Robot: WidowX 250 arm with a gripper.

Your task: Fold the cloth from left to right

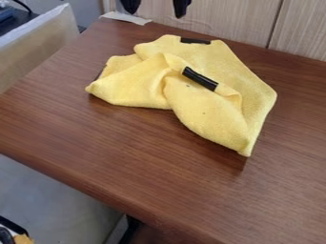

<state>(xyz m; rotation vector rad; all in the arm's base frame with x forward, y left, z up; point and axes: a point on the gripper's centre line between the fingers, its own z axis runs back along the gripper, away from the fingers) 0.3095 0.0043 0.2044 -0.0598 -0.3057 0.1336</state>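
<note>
where the top edge cuts off the view, the black two-finger gripper hangs with its fingers spread apart, pale wood-grain panelling showing between and behind them. nearer the camera than the fingers, the soft yellow cloth lies rumpled and partly folded over itself. it bears two label-like black strips: the far black strip sits on its back edge, just below the right-hand finger in the view, and the near black strip slants along a raised flap, farther from the fingers. any print on either is too small to tell. the flap hides part of the cloth beneath. under it all is the brown wooden table; a whitish flat scrap lies at its far corner, below the left-hand finger in the view. farther left of the fingers, a pale upright panel stands beside the table.
</note>
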